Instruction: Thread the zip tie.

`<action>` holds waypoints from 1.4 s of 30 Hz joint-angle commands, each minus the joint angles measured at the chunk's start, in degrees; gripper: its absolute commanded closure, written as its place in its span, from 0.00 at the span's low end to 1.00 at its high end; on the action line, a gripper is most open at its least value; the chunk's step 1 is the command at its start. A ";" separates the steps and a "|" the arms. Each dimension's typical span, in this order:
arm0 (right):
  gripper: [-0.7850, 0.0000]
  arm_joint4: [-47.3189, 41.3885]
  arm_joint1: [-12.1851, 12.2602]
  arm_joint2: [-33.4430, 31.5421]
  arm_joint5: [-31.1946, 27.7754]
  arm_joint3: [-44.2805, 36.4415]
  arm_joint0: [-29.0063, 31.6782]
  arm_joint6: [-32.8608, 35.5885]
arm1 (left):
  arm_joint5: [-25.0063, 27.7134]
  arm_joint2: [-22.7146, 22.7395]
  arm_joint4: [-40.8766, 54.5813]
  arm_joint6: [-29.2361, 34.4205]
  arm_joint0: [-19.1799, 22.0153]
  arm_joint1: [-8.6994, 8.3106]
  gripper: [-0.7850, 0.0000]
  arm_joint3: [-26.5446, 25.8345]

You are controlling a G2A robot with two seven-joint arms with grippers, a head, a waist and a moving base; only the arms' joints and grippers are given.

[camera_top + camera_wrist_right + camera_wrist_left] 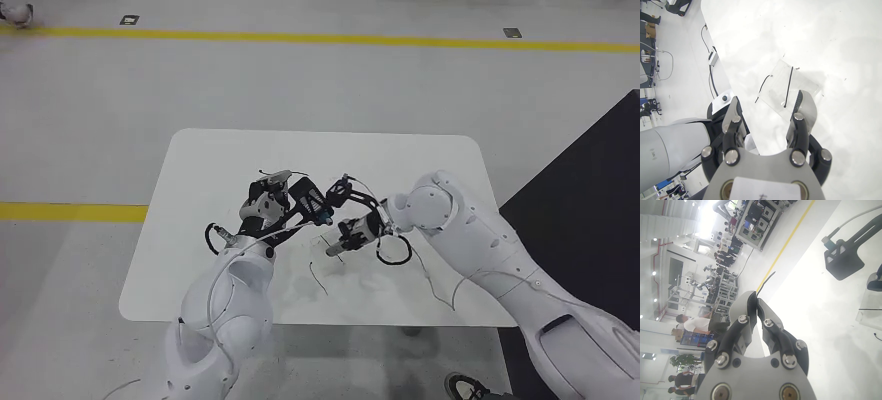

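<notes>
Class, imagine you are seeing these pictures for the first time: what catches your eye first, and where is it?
The left tool is shut on a thin black zip tie that juts out past its tips. The open right tool hangs over a clear plastic tray on which a second black zip tie lies, with a third curved black tie on the white table beside it.

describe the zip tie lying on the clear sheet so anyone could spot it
On the white table, find the clear sheet by the right tool. This zip tie lies straight on it; the curved one lies along the sheet's edge.
</notes>
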State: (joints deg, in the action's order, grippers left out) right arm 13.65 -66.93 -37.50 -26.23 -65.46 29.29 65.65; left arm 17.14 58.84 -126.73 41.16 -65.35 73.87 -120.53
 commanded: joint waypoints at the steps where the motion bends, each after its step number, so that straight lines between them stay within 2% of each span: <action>1: 0.41 0.64 -0.46 0.71 0.84 0.55 -0.52 -0.44 | -0.01 0.00 0.01 0.00 0.00 0.00 1.00 0.00; 5: 0.50 2.00 -1.66 2.55 2.25 1.75 -1.53 -1.50 | -0.01 0.00 0.01 0.00 0.00 0.00 1.00 0.00; 22: 0.53 5.02 -7.05 8.92 3.08 11.25 -5.21 -3.46 | -0.01 0.00 0.01 0.00 0.00 0.00 1.00 0.00; 42: 0.58 6.88 -12.14 11.94 0.99 20.19 -7.36 -6.02 | -0.01 0.00 0.01 0.00 0.00 0.00 1.00 0.00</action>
State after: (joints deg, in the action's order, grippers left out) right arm 20.49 -78.92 -25.58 -25.16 -45.56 21.99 59.73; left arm 17.13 58.84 -126.73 41.17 -65.35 73.87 -120.53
